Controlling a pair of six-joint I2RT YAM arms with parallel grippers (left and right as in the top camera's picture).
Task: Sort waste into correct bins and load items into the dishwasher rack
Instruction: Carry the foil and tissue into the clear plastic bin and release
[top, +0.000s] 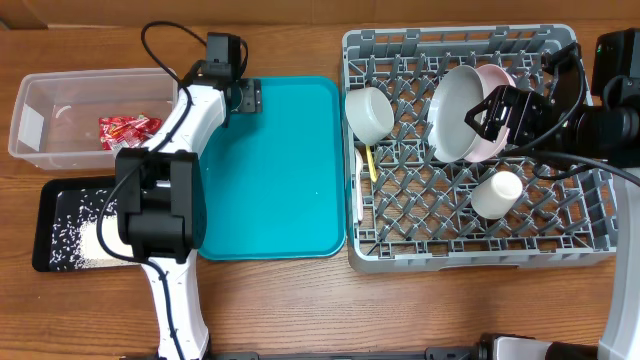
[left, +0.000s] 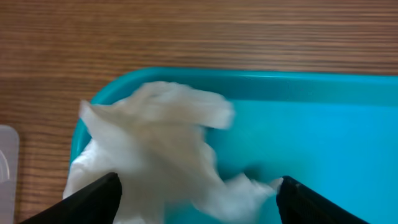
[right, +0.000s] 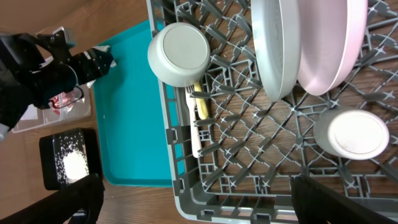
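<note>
My left gripper (left: 199, 180) is open at the far left corner of the teal tray (top: 280, 170), its jaws either side of the crumpled white napkin (left: 155, 149). In the overhead view the gripper (top: 243, 97) hides the napkin. The foil wrapper (top: 128, 130) lies in the clear tub (top: 40, 95). Rice (top: 85, 235) lies in the black tray (top: 45, 200). The grey rack (top: 480, 255) holds the grey bowl (top: 370, 113), grey plate (top: 458, 110), pink plate (top: 497, 80), white cup (top: 497, 193) and utensils (top: 362, 170). My right gripper (right: 196, 186) is open and empty above the rack. No brown morsel shows.
The clear tub and the black tray sit left of the teal tray, the tub behind the black tray. The rack stands right of the teal tray, close against it. My left arm reaches across the black tray and the teal tray's left edge.
</note>
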